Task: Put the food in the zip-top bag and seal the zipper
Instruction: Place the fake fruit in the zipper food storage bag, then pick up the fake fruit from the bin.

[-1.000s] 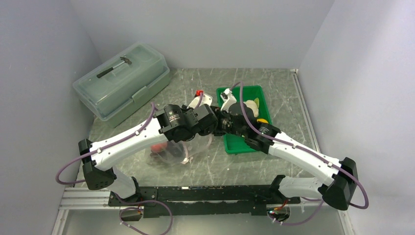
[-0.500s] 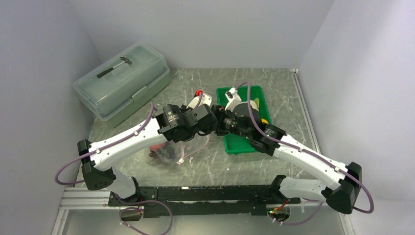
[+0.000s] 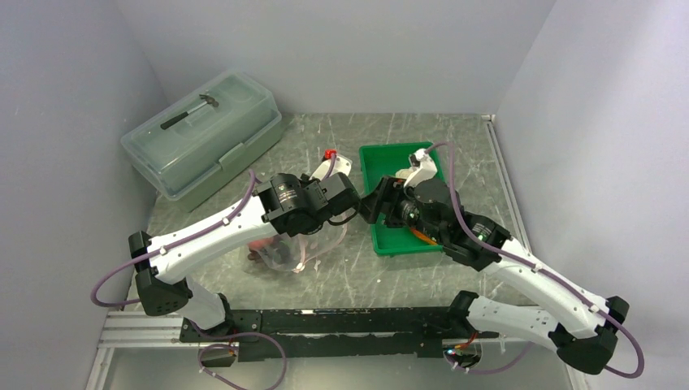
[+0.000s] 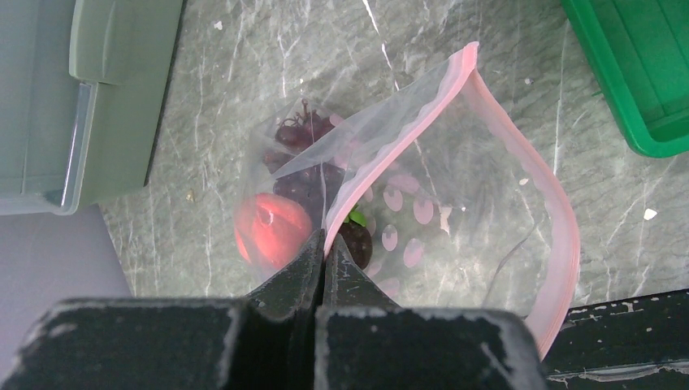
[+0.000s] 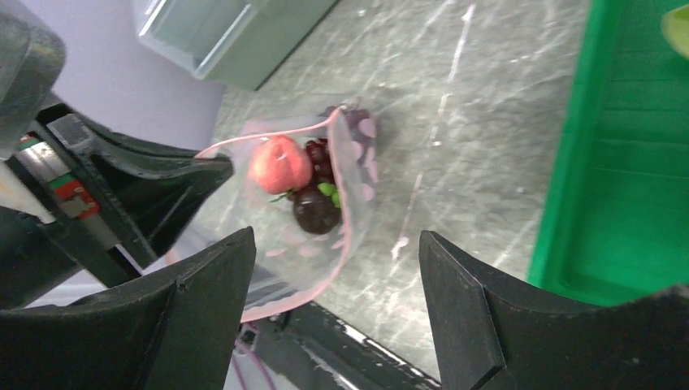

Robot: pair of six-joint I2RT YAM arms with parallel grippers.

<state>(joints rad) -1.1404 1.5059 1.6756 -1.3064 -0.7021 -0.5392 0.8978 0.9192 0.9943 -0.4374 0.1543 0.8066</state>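
The zip-top bag (image 4: 455,203) is lying on the table (image 3: 341,268), your left fingers (image 4: 313,258) are pinching its pink zipper (image 4: 561,244) up, and your right fingers (image 5: 471,309) are hanging spread and empty just beside its mouth, on the green tray (image 3: 382,158) side.

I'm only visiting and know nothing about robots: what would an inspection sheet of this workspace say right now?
Surface: grey marbled table, pale streaks.
Job's things: zip-top bag, mouth open; peach, grape bunch and plum inside.
Clutter: translucent lidded box, closed; green tray, contents mostly hidden from above.
Hands: left hand shut on the bag's pink zipper; right hand open, empty, facing the bag.
Cables: purple cables in loose loops, none seen snagged.
Surroundings: plain grey walls; a hammer on the closed box's lid.
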